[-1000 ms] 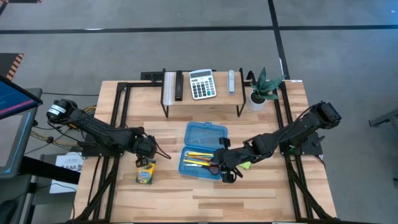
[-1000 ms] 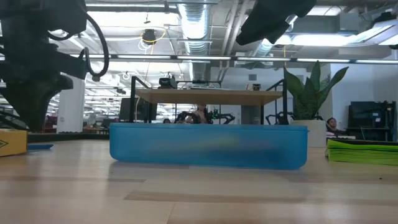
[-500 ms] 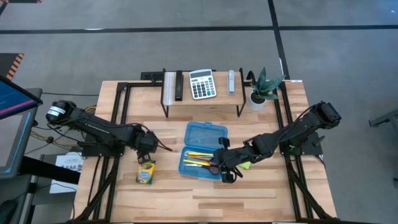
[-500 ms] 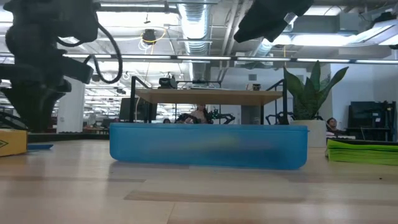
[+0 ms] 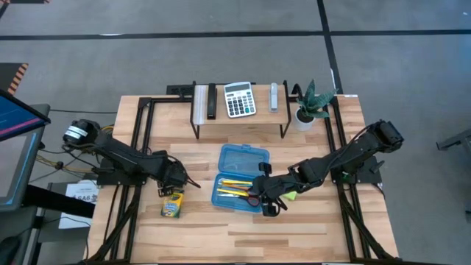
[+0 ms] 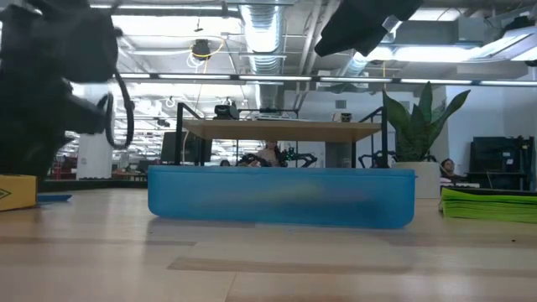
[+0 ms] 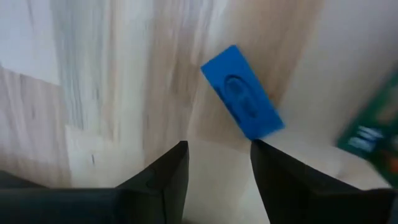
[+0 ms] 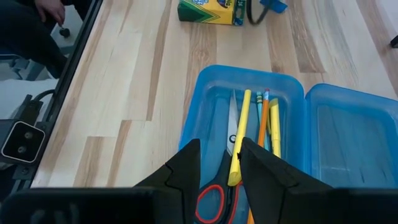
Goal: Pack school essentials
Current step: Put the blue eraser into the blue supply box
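The blue pencil case (image 5: pixel 237 193) lies open on the table, its lid (image 5: pixel 245 158) flat behind it. Yellow and orange pencils (image 8: pixel 256 127) and red-handled scissors (image 8: pixel 211 200) lie inside. My right gripper (image 8: pixel 219 146) hovers open above the case, also shown in the high view (image 5: pixel 266 199). The lime-green sticky-note pad (image 5: pixel 290 195) lies flat under the right arm. The tiny blue eraser (image 7: pixel 242 99) lies flat on the wood. My left gripper (image 7: pixel 217 146) stands open and points down just short of it. The yellow-green crayon box (image 5: pixel 172 203) lies flat nearby.
A black rack at the back holds a white-grey calculator (image 5: pixel 239 99), with a small potted plant (image 5: pixel 307 107) beside it. Black frame rails (image 5: pixel 140 140) run along both table sides. A person in dark clothes (image 8: pixel 28 34) is beyond the table's edge.
My left gripper has come down toward the table beside the crayon box and tipped more steeply downward. The right arm has kept still.
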### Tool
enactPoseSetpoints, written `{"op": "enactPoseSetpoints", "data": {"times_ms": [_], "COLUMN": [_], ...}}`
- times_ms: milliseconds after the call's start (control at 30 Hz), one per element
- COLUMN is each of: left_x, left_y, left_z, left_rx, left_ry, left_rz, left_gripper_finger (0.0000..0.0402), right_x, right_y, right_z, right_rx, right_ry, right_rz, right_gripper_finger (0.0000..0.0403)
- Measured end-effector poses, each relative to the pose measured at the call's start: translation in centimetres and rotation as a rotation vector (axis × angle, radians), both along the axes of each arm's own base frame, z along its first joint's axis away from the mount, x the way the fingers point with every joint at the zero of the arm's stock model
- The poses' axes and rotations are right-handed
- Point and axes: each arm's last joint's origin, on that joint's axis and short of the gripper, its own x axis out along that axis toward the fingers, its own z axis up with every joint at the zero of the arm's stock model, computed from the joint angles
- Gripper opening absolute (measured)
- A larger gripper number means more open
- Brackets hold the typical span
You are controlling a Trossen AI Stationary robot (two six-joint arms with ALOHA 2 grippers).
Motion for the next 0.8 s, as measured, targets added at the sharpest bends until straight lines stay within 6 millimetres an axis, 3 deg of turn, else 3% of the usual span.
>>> {"op": "enactPoseSetpoints", "data": {"times_ms": [167, 300, 500, 800], "left_x": [0.8, 1.8, 3.7, 4.4], "left_y": [0.1, -0.1, -0.3, -0.2], "left_z": [-1.7, -1.7, -0.9, -0.9], "left_rx": [0.039, 0.05, 0.11, 0.133], "left_ry": [0.114, 0.14, 0.031, -0.032], "left_rz": [-0.005, -0.084, -0.155, -0.211], "left_gripper_finger": [0.0159, 0.0159, 0.0159, 0.0159], "right_x": [0.0, 0.0, 0.0, 0.0], "right_y": [0.0, 0.0, 0.0, 0.0], "right_z": [0.0, 0.0, 0.0, 0.0], "right_rx": [-0.001, -0.001, -0.001, -0.001], "right_ry": [0.001, 0.001, 0.001, 0.001], "right_rz": [0.001, 0.001, 0.001, 0.001], "right_gripper_finger": [0.0131, 0.0131, 0.0131, 0.0131]}}
